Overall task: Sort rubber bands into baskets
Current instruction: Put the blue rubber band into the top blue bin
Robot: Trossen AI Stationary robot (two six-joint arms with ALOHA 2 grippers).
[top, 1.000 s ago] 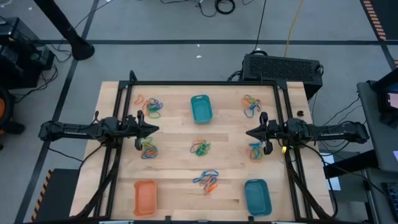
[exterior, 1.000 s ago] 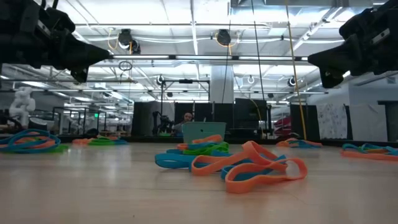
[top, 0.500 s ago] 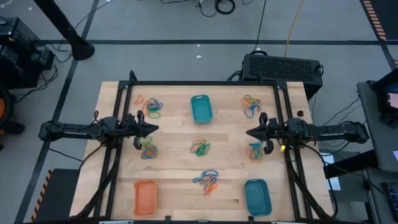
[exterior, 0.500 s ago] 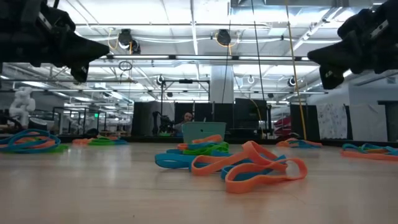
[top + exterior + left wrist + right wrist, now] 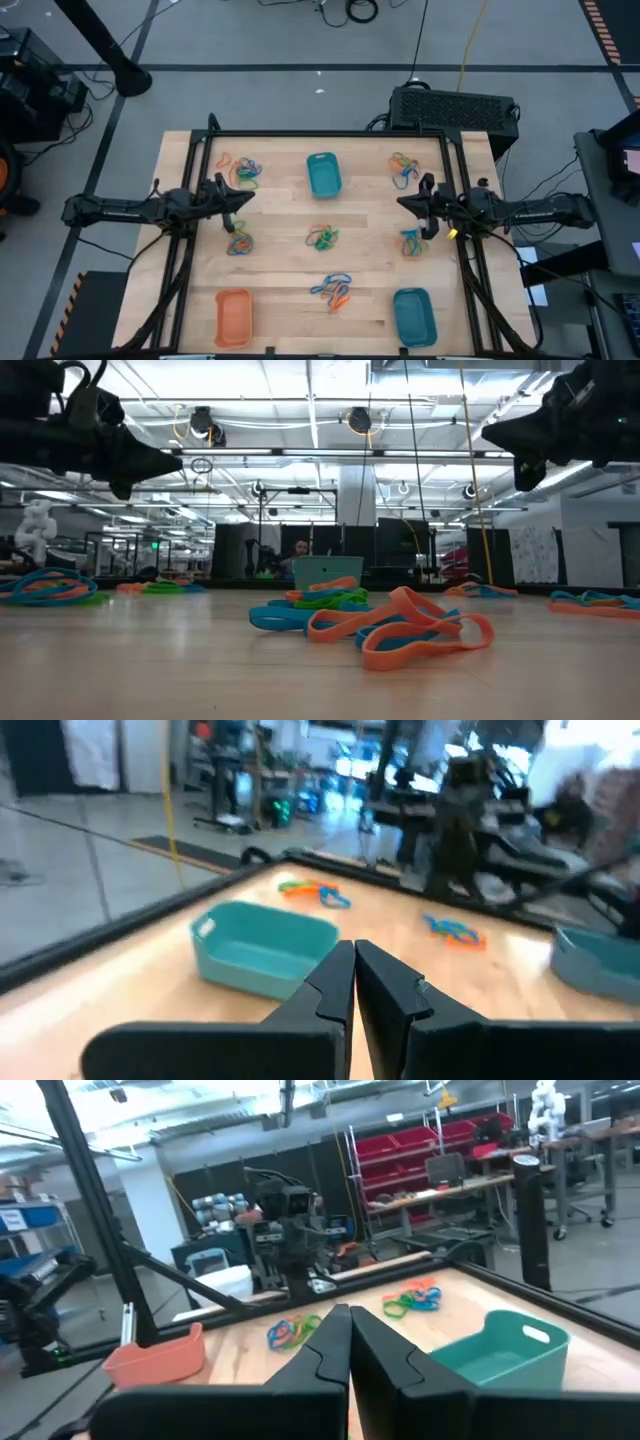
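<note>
Pale wood-grain table (image 5: 280,270), smooth plastic baskets (image 5: 323,173), matt rubber bands (image 5: 400,627).

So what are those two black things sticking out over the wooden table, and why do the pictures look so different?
They are two robot arms. Each ends in a pincer: the left pincer and the right pincer. Both are shut and hold nothing, and they hover above the table.

One camera looks straight down from above. One sits low at table height, so the nearest rubber bands look huge. Two more ride on the arms' wrists and look past the dark fingers.

On the table lie little heaps of orange, blue and green rubber bands, and three baskets: an orange basket and two teal ones, the far teal basket and the near teal basket. No bands show in any basket yet.
</note>
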